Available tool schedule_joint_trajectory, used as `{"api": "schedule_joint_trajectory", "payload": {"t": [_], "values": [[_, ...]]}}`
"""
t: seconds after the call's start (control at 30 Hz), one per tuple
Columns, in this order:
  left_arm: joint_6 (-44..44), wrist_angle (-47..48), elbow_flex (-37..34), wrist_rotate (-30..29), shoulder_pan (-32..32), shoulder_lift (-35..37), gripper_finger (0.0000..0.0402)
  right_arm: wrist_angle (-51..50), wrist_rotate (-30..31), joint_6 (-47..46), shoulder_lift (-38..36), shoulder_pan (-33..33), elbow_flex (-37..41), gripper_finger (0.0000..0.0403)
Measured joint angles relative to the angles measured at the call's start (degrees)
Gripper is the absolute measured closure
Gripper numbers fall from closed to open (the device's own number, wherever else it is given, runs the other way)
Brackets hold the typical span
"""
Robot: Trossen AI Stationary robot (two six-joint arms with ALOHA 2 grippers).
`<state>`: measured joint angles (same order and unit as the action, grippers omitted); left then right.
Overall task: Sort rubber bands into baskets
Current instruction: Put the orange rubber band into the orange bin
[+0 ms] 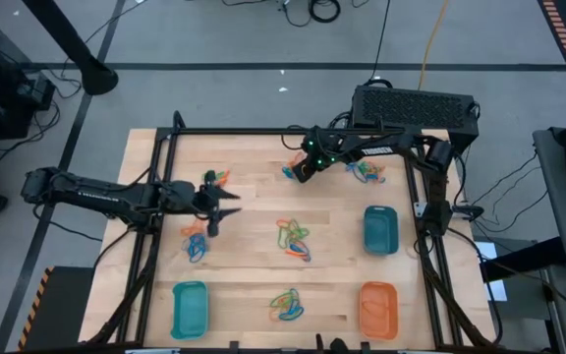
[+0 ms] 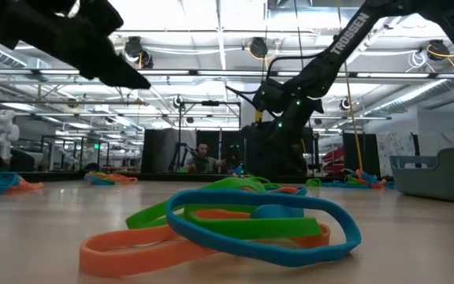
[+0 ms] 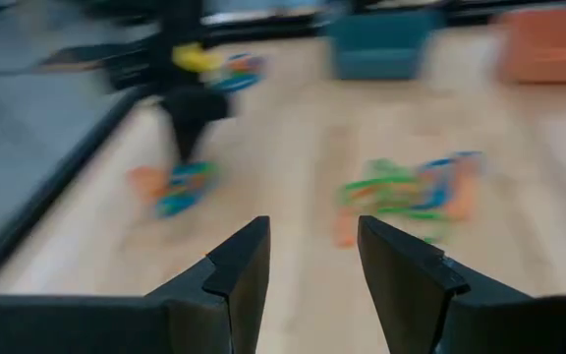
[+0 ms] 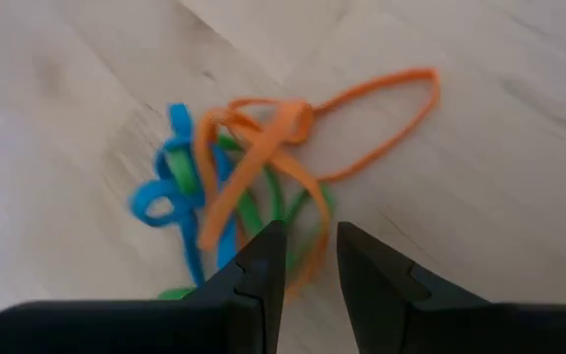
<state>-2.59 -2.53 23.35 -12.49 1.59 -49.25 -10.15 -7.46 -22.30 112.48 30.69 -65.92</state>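
On pale wood table (image 1: 254,285) – rubber bands (image 1: 294,239) scattered – left tool (image 1: 226,204) apart, right tool (image 1: 303,169) nearly together.

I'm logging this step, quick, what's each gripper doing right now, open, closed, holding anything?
Left gripper: open, empty, above the table.
Right gripper: open with a narrow gap, empty, just over a rubber band pile.

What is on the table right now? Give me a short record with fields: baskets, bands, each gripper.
baskets: left teal basket, right teal basket, orange basket; no bands seen in any
rubber bands: several mixed orange, green and blue heaps loose on the table
left gripper: jaws open, empty, above the table's left side
right gripper: jaws open, empty, just over a far heap
sorted so far: nothing visible
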Motion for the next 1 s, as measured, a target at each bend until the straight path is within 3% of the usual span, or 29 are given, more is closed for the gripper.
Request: {"api": "schedule_joint_trajectory", "payload": {"t": [0.27,0.53,1.0], "values": [[0.4,0.0,0.0,-1.7,-2.3,-4.0,0.0238,-0.2,0.0,0.8,0.0,-0.1,0.0,0.0322],[0.4,0.0,0.0,-1.5,-3.2,-5.9,0.0238,-0.6,0.1,2.6,0.0,-0.1,0.0,0.0396],[0.4,0.0,0.0,-1.5,-3.2,-5.9,0.0238,-3.0,0.0,2.9,-1.9,-0.4,-1.8,0.0402]]}}
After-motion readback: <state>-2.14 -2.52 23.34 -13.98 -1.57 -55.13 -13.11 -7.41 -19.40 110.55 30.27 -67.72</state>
